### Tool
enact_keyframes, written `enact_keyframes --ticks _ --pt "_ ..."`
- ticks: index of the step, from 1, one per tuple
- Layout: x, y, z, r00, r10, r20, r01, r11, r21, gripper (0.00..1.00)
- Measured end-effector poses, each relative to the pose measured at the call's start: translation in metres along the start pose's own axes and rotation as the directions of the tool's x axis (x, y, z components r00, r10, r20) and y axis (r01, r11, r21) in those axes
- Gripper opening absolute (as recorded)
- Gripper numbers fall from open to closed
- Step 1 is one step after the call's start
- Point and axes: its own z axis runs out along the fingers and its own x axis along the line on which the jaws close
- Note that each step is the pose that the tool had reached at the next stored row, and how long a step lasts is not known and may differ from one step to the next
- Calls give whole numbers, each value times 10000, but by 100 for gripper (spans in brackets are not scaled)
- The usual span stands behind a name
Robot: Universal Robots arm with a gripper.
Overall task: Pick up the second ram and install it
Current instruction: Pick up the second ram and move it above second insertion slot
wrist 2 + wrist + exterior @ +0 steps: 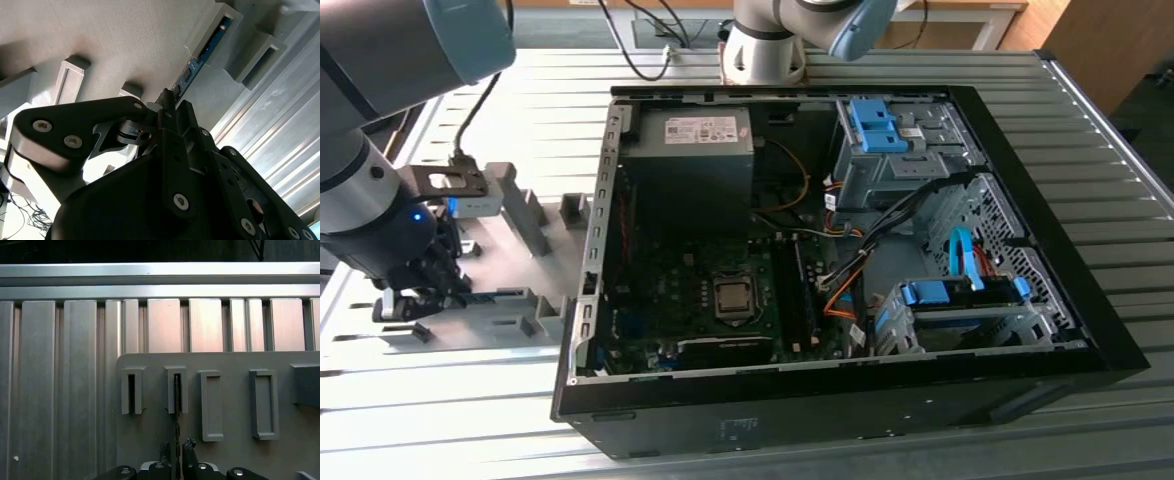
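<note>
The second ram [176, 390] stands on edge in a slot of the grey fixture plate [150, 440]; it looks like a thin dark line here. In the second wrist view the second ram [206, 49] shows as a blue-green strip. My gripper [176, 449] straddles the near end of the stick, one fingertip [189, 446] close on each side, not yet shut on it. In the exterior view my gripper [411, 296] is low over the fixture plate [500, 315], at the exterior view's left of the open computer case [1067, 300].
The fixture has several raised slot blocks [262, 402], and a neighbouring slot [131, 390] lies beside the ram's. A ribbed aluminium table [60, 380] surrounds it. Inside the case lie the motherboard [720, 300], cables and blue drive brackets [961, 295].
</note>
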Motion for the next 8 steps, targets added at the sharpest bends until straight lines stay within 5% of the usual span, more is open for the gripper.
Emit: enact_keyframes --ticks 8 --pt "2 15 32 10000 0 1 0 10000 1 24"
